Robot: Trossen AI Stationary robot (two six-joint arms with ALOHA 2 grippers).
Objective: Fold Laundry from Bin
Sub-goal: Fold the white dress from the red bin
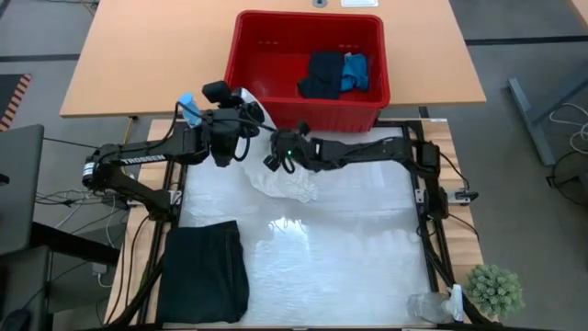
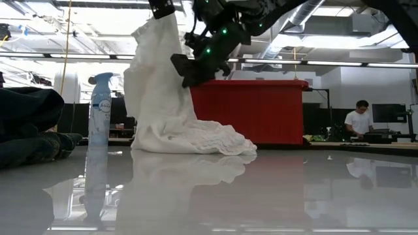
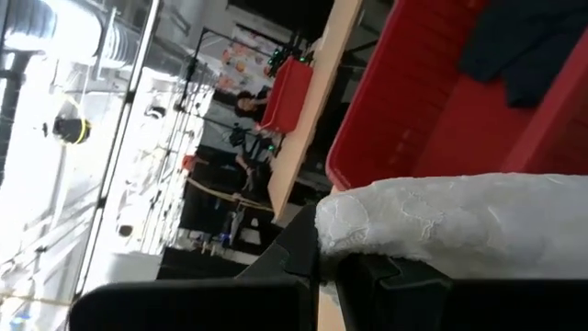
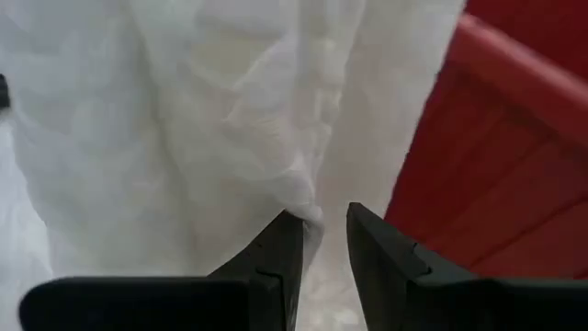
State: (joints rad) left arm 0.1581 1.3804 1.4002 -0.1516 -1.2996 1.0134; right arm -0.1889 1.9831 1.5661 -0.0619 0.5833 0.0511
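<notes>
A white crinkled garment (image 2: 166, 111) hangs from my left gripper (image 1: 246, 103), which is shut on its top in front of the red bin (image 1: 253, 64). The garment's lower part (image 1: 289, 184) lies heaped on the table. My right gripper (image 4: 323, 230) is open with a narrow gap. It has come in from the table's right and stands against the hanging cloth, about halfway up (image 2: 183, 68). Black laundry (image 1: 322, 74) and a small blue piece (image 1: 356, 72) lie in the bin. A folded black garment (image 1: 204, 271) lies flat at the near left. My left gripper pinches the white garment's top end (image 3: 367, 230) between its two shut fingers, which point about level. The cloth bunches over the fingertips, so one layer or several cannot be told. The garment hangs below, and its lower end (image 2: 196, 140) rests on the table. My right gripper has one fingertip (image 4: 285, 234) at a fold of the hanging cloth (image 4: 308, 210); whether it touches, I cannot tell.
The bin stands just beyond the table's far edge, right behind the hanging garment. A spray bottle (image 1: 432, 306) and a small plant (image 1: 494, 290) stand at the near right corner. People show in the room beyond the table (image 2: 359, 121).
</notes>
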